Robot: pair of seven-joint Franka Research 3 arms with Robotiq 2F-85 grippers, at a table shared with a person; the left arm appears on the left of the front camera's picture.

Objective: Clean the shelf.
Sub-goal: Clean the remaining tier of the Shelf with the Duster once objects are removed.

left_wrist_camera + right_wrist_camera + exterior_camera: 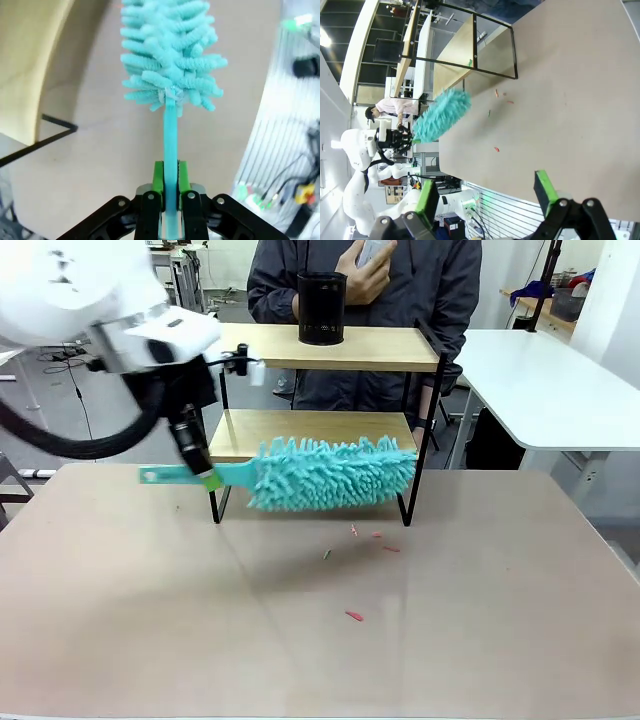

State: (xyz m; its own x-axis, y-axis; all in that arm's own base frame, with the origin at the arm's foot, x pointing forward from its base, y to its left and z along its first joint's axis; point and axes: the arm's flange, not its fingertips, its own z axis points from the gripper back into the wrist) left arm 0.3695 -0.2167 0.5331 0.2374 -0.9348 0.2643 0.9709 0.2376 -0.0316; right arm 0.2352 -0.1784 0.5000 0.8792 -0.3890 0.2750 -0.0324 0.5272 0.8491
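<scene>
Red scraps (354, 616), then teal duster (330, 475) before shelf (300, 425), cup (321, 308) atop

A tan table (300, 650) spreads in front, with a white table (545, 380) behind at right.

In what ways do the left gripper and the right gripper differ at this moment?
The left gripper is shut on the handle of the teal duster; the right gripper is open and holds nothing. The left gripper is beside the shelf; the right gripper is farther from it. Both have green pads.
</scene>
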